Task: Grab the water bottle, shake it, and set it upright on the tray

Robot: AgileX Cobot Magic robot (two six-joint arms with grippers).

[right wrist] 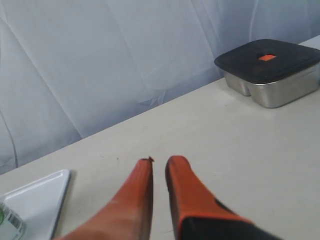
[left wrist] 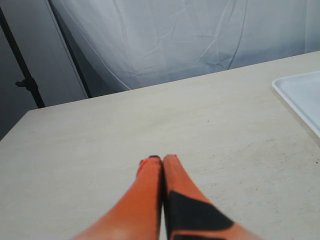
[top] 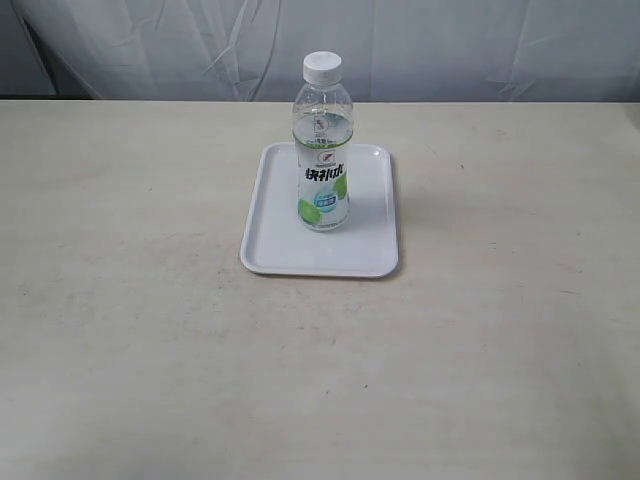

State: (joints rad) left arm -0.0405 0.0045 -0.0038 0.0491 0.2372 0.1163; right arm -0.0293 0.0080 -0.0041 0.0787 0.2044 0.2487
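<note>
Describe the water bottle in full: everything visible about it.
The water bottle is small and made of clear plastic, closed with a white screw cap. A white label with dark characters wraps its middle and ends in a green-and-blue lower band. It stands upright with its base flat on the white tray, about in the tray's middle. Only the tray touches it. The right wrist view catches just a sliver of it at the frame's edge.
</note>
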